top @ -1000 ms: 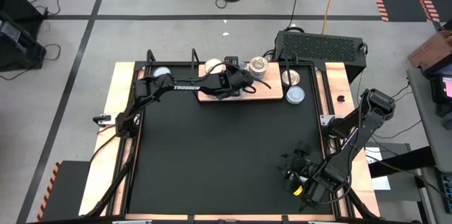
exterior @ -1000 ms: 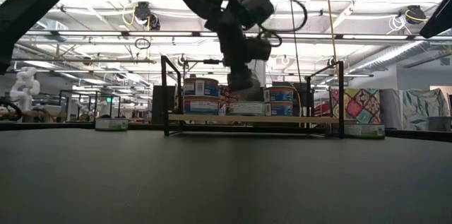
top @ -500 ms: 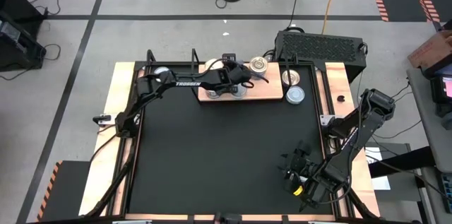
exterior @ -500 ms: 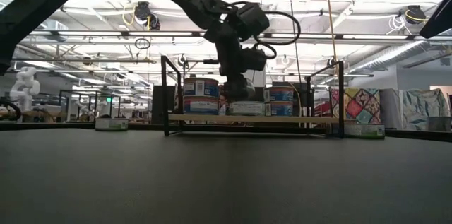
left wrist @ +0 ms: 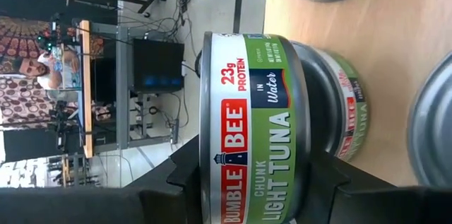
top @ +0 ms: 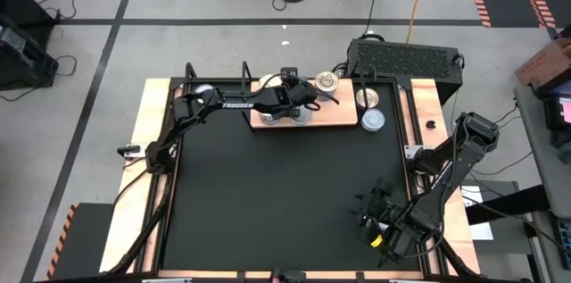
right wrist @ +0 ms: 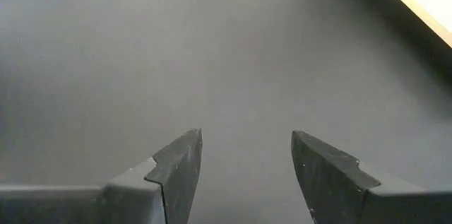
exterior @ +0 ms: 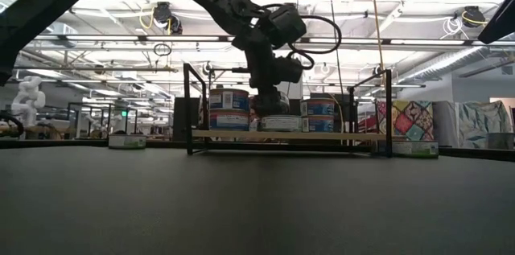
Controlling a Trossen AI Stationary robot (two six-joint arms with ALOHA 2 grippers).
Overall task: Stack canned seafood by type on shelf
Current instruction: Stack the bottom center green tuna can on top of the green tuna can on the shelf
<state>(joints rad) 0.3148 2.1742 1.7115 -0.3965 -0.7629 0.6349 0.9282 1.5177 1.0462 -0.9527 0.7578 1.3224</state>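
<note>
The shelf (top: 344, 120) is a light wooden board with black posts at the table's far edge. My left gripper (top: 299, 107) reaches over its middle, shut on a green-labelled tuna tin (left wrist: 247, 111). A second green tin (left wrist: 346, 104) stands on the board just below and behind the held one. In the low view, two-tin stacks stand left (exterior: 229, 108) and right (exterior: 320, 116) of my left gripper (exterior: 269, 104). My right gripper (right wrist: 244, 153) hangs open over the table's near right part (top: 384, 218). My left gripper pinches the green tuna tin between its two fingers, one finger (left wrist: 185, 174) against the lid side (left wrist: 206, 157) and the other (left wrist: 335, 185) against the base side (left wrist: 302, 157). The tin is upright, above the board. Whether it touches the tin below, I cannot tell.
Loose tins lie off the board: one to its left (top: 202, 91) and two to its right (top: 366, 97) (top: 375, 120). A black ribbed box (top: 406, 55) sits behind the far right corner. Bare black tabletop (top: 277, 194) stretches between the shelf and the near edge.
My left gripper, shut on the tin, has come down over the shelf's middle toward the green tin standing there, shifting slightly toward the far edge. In the last half second it has barely moved.
</note>
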